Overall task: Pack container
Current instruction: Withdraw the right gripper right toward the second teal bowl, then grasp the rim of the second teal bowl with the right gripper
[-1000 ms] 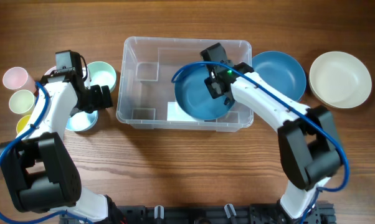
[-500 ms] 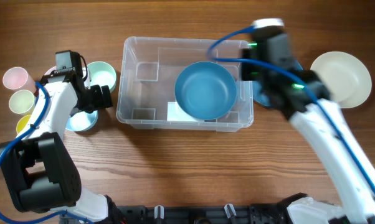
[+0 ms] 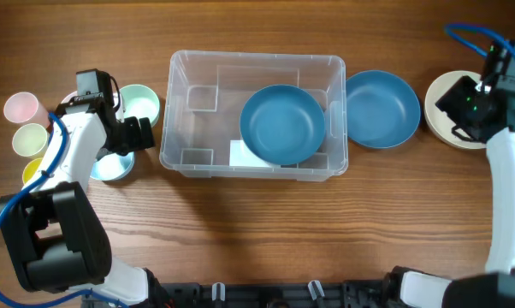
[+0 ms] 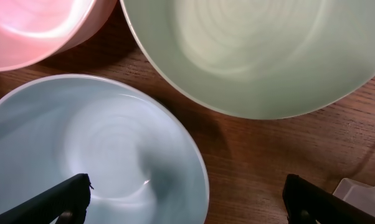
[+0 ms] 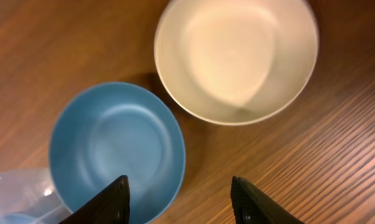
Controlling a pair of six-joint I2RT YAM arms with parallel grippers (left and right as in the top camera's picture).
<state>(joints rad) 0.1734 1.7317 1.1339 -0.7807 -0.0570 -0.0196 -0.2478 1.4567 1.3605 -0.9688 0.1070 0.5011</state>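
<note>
The clear container (image 3: 253,167) stands mid-table with a dark blue bowl (image 3: 282,124) inside, at its right. A second dark blue bowl (image 3: 381,108) sits just right of the container, also in the right wrist view (image 5: 116,149). A cream bowl (image 3: 450,128) lies at the far right, partly under my right arm (image 5: 237,59). My right gripper (image 5: 182,199) is open and empty above the cream bowl. My left gripper (image 4: 184,199) is open over the rim of a light blue bowl (image 4: 81,149), left of the container.
A pale green bowl (image 3: 143,101) sits beside the container's left wall (image 4: 250,56). A pink cup (image 3: 21,107), a green cup (image 3: 28,138) and a yellow one (image 3: 32,171) stand at the far left. A pink bowl (image 4: 32,28) shows in the left wrist view.
My right gripper let go of the dark blue bowl in the container, rose and swung right to above the cream bowl. The left arm has not moved.
</note>
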